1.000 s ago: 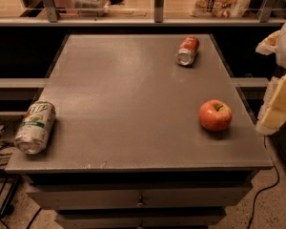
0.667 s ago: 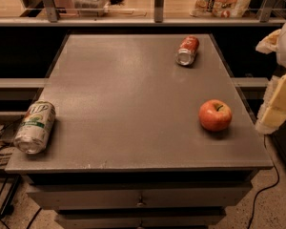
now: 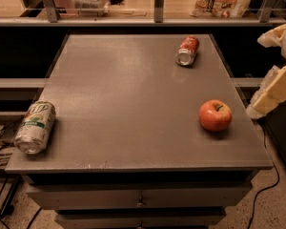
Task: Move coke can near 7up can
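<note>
Count: two cans, one apple, one desk, one gripper.
Coke can (image 3: 188, 50): lies on its side at the far right of the desk (image 3: 133, 104), well apart from the other can.
Coke can axis: runs far to near with a slight lean; the silver end faces near and a little left.
7up can (image 3: 35, 127): on its side at the near left edge of the desk, silver end toward the near side, long axis also roughly far to near.
Apple (image 3: 215, 114): upright on the right side, nearer than the coke can.
Gripper (image 3: 272, 90): off the desk's right edge, just right of the apple; it is wide open.
Coke can to gripper: farther and to the left of it, not touching.
</note>
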Available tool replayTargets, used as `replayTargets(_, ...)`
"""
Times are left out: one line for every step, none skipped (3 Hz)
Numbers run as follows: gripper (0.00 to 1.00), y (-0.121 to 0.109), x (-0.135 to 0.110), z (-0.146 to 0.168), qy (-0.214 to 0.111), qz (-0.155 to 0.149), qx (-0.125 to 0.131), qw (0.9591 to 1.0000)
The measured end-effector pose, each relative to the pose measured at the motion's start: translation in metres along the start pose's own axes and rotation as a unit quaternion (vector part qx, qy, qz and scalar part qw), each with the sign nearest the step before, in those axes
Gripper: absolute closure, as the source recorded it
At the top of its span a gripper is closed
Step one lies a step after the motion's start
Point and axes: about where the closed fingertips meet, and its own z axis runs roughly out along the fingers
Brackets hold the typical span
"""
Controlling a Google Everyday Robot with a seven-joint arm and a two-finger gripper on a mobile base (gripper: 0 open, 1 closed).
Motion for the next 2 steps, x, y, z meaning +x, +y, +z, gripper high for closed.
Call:
replayTargets(0.0, -0.0316, -0.0144, 0.0062, -0.066, 0.021, 0.032, 0.9971)
replayTargets(0.0, -0.0315, -0.0144, 0.0062, -0.066, 0.021, 0.032, 0.9971)
